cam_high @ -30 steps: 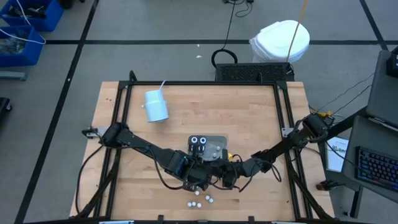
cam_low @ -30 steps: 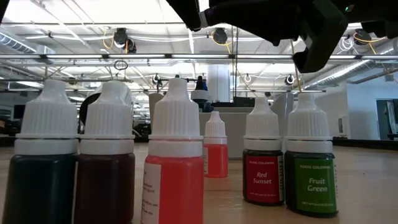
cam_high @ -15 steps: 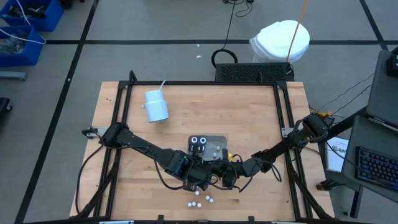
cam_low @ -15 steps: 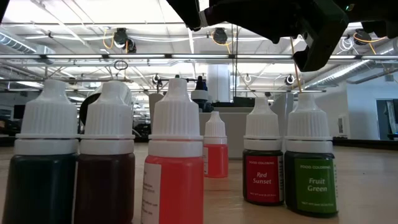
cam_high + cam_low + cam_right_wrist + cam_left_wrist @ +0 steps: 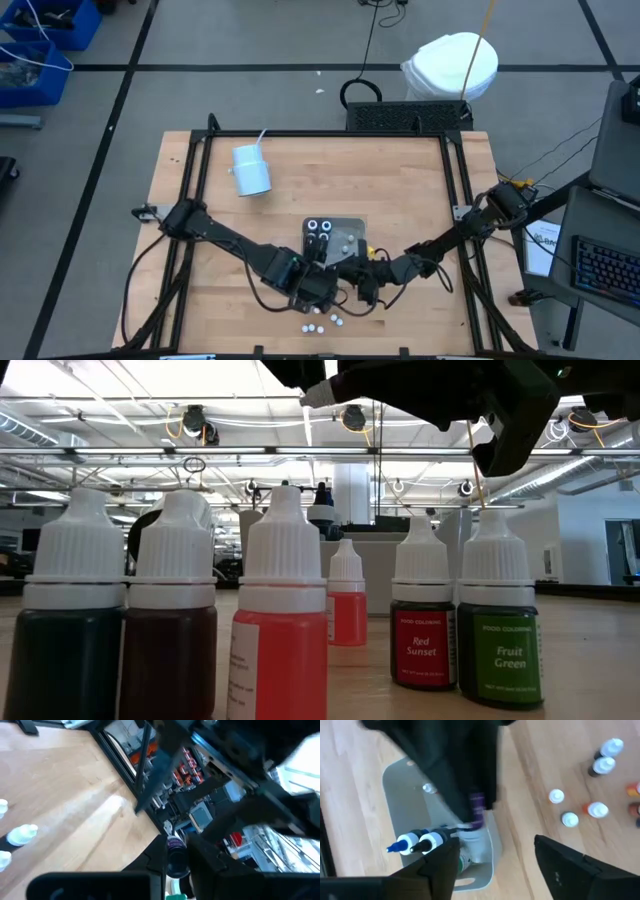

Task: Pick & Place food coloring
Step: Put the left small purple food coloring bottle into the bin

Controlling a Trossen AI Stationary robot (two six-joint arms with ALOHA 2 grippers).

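Wooden table (image 5: 400, 190) carries a clear tray (image 5: 352, 226) already holding several bottles. Left gripper (image 5: 318, 296) hovers beside it, jaws spread empty; right gripper (image 5: 182, 857) pinches a purple-labelled bottle (image 5: 175, 851). Loose bottles (image 5: 322, 322) near the front edge remain.

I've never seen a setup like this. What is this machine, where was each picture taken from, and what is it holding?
It is a robot with two dark jointed arms working at a wooden table. One picture looks down from above, one sits at table height, and one camera rides on each wrist. The left gripper is open and empty, next to the clear square plastic tray. The right gripper pinches a small dark bottle with a purple label at that tray. A cluster of white-capped food coloring bottles stands close to the low camera. A light blue cup with a straw is farther back.
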